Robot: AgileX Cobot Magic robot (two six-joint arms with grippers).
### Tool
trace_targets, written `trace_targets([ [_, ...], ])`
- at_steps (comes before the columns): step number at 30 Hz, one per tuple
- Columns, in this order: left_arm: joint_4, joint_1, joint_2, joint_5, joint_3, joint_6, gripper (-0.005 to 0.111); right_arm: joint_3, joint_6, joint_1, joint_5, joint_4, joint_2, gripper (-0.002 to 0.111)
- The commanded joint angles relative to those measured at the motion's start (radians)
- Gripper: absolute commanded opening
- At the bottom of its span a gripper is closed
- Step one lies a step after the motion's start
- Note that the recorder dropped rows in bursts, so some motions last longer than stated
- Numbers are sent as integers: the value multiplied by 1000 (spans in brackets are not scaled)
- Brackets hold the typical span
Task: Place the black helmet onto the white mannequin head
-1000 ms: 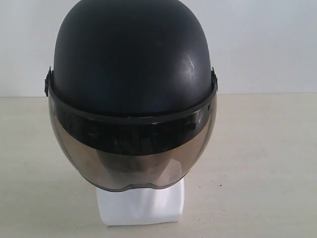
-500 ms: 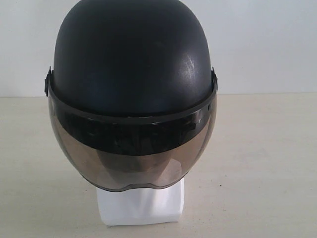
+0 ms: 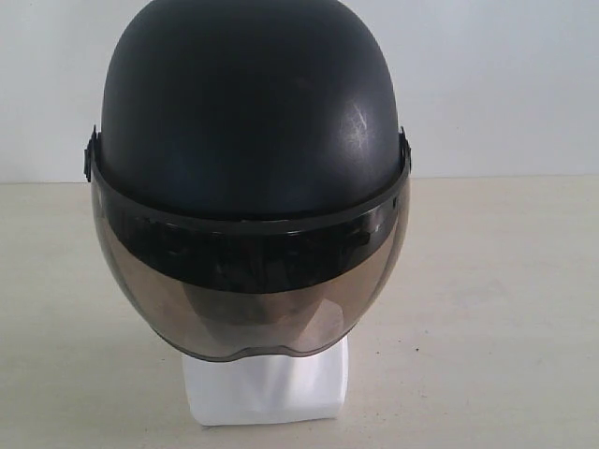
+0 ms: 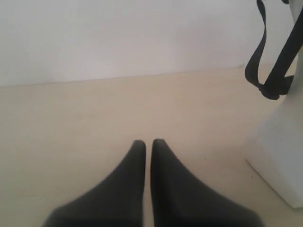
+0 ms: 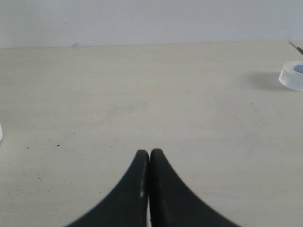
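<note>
Black helmet (image 3: 253,112) sits unmoved on white mannequin head (image 3: 267,388), which peeks out at 6 o'clock; left gripper (image 4: 148,142) and right gripper (image 5: 149,152) clenched, empty, clear of it; task looks done

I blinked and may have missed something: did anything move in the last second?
Nothing visibly changed in the exterior view. The black helmet sits on the white mannequin head exactly as it did before, and no arm shows there.

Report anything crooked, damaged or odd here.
Helmet sits level on the head. Two small oddities: a pale scuff on its shell, and its chin strap hanging loose beside the head's base.
</note>
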Motion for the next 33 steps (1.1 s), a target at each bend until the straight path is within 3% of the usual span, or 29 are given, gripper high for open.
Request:
trace_targets([
  [1,-10,-10,-2,34,4,8,4,0,0,2,-4,2,-5,0],
  [33,-50,-10,-2,34,4,62,4,0,0,2,-12,2,-5,0],
])
